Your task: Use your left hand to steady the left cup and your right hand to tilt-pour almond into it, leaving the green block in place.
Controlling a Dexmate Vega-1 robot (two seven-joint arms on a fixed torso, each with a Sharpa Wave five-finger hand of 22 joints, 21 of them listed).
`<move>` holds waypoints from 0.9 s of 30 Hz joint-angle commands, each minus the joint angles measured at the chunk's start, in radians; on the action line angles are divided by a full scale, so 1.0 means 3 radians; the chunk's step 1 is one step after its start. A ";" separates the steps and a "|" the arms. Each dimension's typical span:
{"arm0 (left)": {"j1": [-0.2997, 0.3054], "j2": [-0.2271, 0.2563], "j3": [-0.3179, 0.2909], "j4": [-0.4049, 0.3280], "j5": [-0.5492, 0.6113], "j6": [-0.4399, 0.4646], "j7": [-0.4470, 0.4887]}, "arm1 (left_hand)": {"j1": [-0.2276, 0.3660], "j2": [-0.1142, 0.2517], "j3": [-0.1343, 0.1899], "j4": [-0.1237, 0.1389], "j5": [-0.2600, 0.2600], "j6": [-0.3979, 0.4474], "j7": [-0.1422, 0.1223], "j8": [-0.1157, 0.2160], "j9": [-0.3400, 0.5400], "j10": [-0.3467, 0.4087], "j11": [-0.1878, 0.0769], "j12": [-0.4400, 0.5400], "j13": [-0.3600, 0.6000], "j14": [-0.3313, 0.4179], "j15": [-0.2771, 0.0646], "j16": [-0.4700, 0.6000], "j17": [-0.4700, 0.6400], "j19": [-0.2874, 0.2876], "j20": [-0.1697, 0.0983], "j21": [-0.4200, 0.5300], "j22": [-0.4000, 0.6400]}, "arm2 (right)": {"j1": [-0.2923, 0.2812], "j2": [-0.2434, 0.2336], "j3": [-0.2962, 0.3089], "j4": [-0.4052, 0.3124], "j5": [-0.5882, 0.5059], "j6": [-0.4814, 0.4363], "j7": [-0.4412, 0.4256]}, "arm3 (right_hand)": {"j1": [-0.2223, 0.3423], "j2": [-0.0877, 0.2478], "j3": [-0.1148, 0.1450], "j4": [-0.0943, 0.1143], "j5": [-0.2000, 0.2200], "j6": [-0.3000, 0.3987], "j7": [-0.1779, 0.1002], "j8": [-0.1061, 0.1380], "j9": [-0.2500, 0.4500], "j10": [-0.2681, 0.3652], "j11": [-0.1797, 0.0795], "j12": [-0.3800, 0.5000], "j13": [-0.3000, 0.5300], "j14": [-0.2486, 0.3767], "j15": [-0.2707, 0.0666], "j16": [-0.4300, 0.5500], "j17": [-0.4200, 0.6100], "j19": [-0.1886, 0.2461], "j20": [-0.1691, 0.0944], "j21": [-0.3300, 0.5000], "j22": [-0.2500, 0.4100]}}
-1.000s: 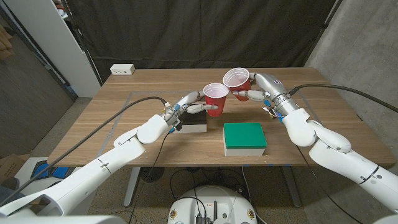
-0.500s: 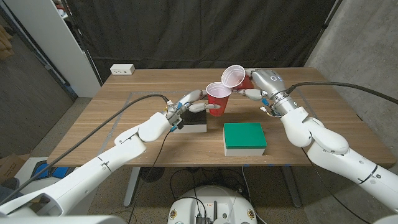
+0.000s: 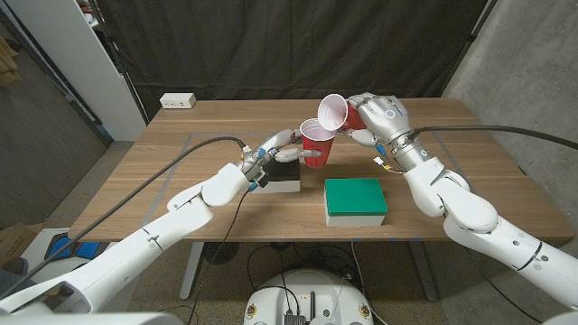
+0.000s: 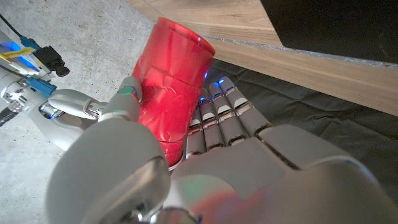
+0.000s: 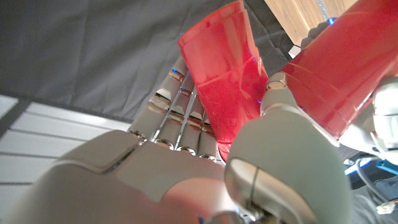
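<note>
Your left hand (image 3: 282, 151) grips the upright red plastic cup (image 3: 317, 147); your right hand (image 3: 377, 117) holds the second red cup (image 3: 335, 114) tipped over it, mid-pour. The green block (image 3: 355, 199) sits untouched.

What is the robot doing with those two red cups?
It is pouring from one cup into the other. The left hand holds the left cup upright above the table. The right hand grips the second cup and tips it, mouth aimed down over the left cup's rim. The green block sits nearer the robot, with neither hand on it.
</note>
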 commanded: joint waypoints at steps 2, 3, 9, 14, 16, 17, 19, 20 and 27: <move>0.0039 -0.0012 -0.0042 0.0027 -0.0062 -0.0094 0.0018 | -0.0001 0.0027 0.0023 0.0003 0.0011 0.0035 0.0006 0.0018 0.0006 0.0030 0.0000 0.0011 0.0016 0.0039 -0.0153 -0.0008 -0.0001 0.0023 -0.0011 0.0023 0.0013 | 0.0082 -0.0076 -0.0090 -0.0029 -0.0810 -0.0166 0.0035 | 0.0059 0.0008 0.0013 -0.0018 0.0024 0.0003 -0.0043 0.0007 0.0006 0.0005 -0.0043 -0.0002 0.0013 0.0025 -0.0256 0.0035 0.0009 0.0011 -0.0043 0.0024 0.0012; 0.0041 -0.0010 -0.0045 0.0025 -0.0073 -0.0092 0.0010 | 0.0000 0.0026 0.0023 0.0002 0.0011 0.0036 0.0005 0.0018 0.0006 0.0031 -0.0001 0.0011 0.0016 0.0041 -0.0151 -0.0007 -0.0002 0.0024 -0.0011 0.0023 0.0013 | 0.0090 -0.0085 -0.0088 -0.0030 -0.0845 -0.0163 0.0040 | 0.0074 0.0008 0.0016 -0.0024 0.0026 -0.0003 -0.0050 0.0004 0.0006 -0.0004 -0.0057 -0.0007 0.0014 0.0024 -0.0263 0.0035 0.0010 0.0005 -0.0050 0.0021 0.0012; 0.0051 0.0003 -0.0062 0.0014 -0.0100 -0.0083 -0.0009 | -0.0003 0.0024 0.0025 0.0002 0.0011 0.0036 0.0008 0.0016 0.0006 0.0025 -0.0002 0.0007 0.0016 0.0040 -0.0151 -0.0011 -0.0002 0.0028 -0.0009 0.0023 0.0013 | 0.0153 -0.0139 -0.0088 -0.0020 -0.1084 -0.0142 0.0060 | 0.0134 0.0012 0.0022 -0.0036 0.0034 -0.0052 -0.0111 -0.0018 0.0003 -0.0037 -0.0098 -0.0035 0.0014 -0.0012 -0.0307 0.0030 0.0018 -0.0003 -0.0092 0.0016 0.0013; 0.0051 0.0017 -0.0072 0.0001 -0.0120 -0.0076 -0.0036 | -0.0005 0.0024 0.0027 0.0003 0.0012 0.0038 0.0010 0.0016 0.0006 0.0027 0.0003 0.0007 0.0016 0.0043 -0.0150 -0.0011 -0.0002 0.0029 -0.0007 0.0022 0.0013 | 0.0208 -0.0149 -0.0100 -0.0006 -0.1327 -0.0172 0.0109 | 0.0171 0.0019 0.0030 -0.0035 0.0040 -0.0087 -0.0169 -0.0034 0.0000 -0.0066 -0.0167 -0.0058 0.0013 -0.0021 -0.0350 0.0016 0.0012 -0.0008 -0.0125 0.0012 0.0012; 0.0052 0.0020 -0.0077 -0.0001 -0.0125 -0.0081 -0.0039 | -0.0008 0.0024 0.0027 0.0004 0.0012 0.0038 0.0009 0.0015 0.0006 0.0027 -0.0004 0.0006 0.0016 0.0042 -0.0145 -0.0012 -0.0002 0.0029 -0.0008 0.0022 0.0013 | 0.0230 -0.0148 -0.0102 -0.0008 -0.1402 -0.0179 0.0130 | 0.0194 0.0029 0.0043 -0.0039 0.0045 -0.0084 -0.0211 -0.0034 0.0000 -0.0072 -0.0181 -0.0066 0.0011 -0.0015 -0.0382 0.0011 0.0010 0.0001 -0.0141 0.0014 0.0012; 0.0052 0.0022 -0.0079 -0.0001 -0.0124 -0.0083 -0.0038 | -0.0008 0.0024 0.0028 0.0004 0.0012 0.0039 0.0012 0.0016 0.0006 0.0030 -0.0002 0.0007 0.0016 0.0043 -0.0144 -0.0012 -0.0002 0.0030 -0.0008 0.0022 0.0013 | 0.0244 -0.0144 -0.0108 -0.0001 -0.1454 -0.0187 0.0131 | 0.0194 0.0029 0.0043 -0.0038 0.0045 -0.0087 -0.0214 -0.0035 0.0000 -0.0072 -0.0183 -0.0067 0.0011 -0.0016 -0.0384 0.0010 0.0009 0.0001 -0.0144 0.0014 0.0012; 0.0050 0.0025 -0.0083 0.0000 -0.0139 -0.0086 -0.0051 | -0.0008 0.0026 0.0030 0.0003 0.0012 0.0040 0.0008 0.0015 0.0006 0.0033 -0.0003 0.0007 0.0016 0.0041 -0.0149 -0.0014 -0.0002 0.0030 -0.0007 0.0022 0.0013 | 0.0268 -0.0129 -0.0124 0.0024 -0.1571 -0.0215 0.0100 | 0.0214 0.0041 0.0057 -0.0040 0.0049 -0.0106 -0.0234 -0.0043 -0.0001 -0.0075 -0.0185 -0.0072 0.0010 -0.0021 -0.0394 -0.0001 0.0005 -0.0001 -0.0156 0.0013 0.0012; 0.0047 0.0024 -0.0083 0.0006 -0.0151 -0.0091 -0.0059 | -0.0008 0.0026 0.0030 0.0003 0.0013 0.0039 0.0010 0.0015 0.0006 0.0032 -0.0003 0.0007 0.0016 0.0041 -0.0150 -0.0014 -0.0002 0.0030 -0.0008 0.0022 0.0013 | 0.0278 -0.0125 -0.0128 0.0033 -0.1606 -0.0222 0.0076 | 0.0223 0.0046 0.0062 -0.0040 0.0050 -0.0108 -0.0237 -0.0043 -0.0001 -0.0092 -0.0194 -0.0082 0.0010 -0.0031 -0.0412 -0.0010 0.0004 -0.0001 -0.0160 0.0013 0.0012; 0.0037 0.0021 -0.0092 0.0037 -0.0183 -0.0146 -0.0075 | -0.0009 0.0023 0.0032 0.0002 0.0013 0.0042 0.0009 0.0014 0.0006 0.0033 -0.0003 0.0006 0.0016 0.0049 -0.0153 -0.0013 -0.0003 0.0035 -0.0008 0.0023 0.0013 | 0.0361 -0.0052 -0.0208 0.0092 -0.2029 -0.0333 0.0123 | 0.0338 0.0124 0.0141 -0.0055 0.0064 -0.0149 -0.0249 -0.0060 -0.0003 -0.0134 -0.0234 -0.0112 0.0010 -0.0042 -0.0446 -0.0048 -0.0009 -0.0025 -0.0198 0.0001 0.0011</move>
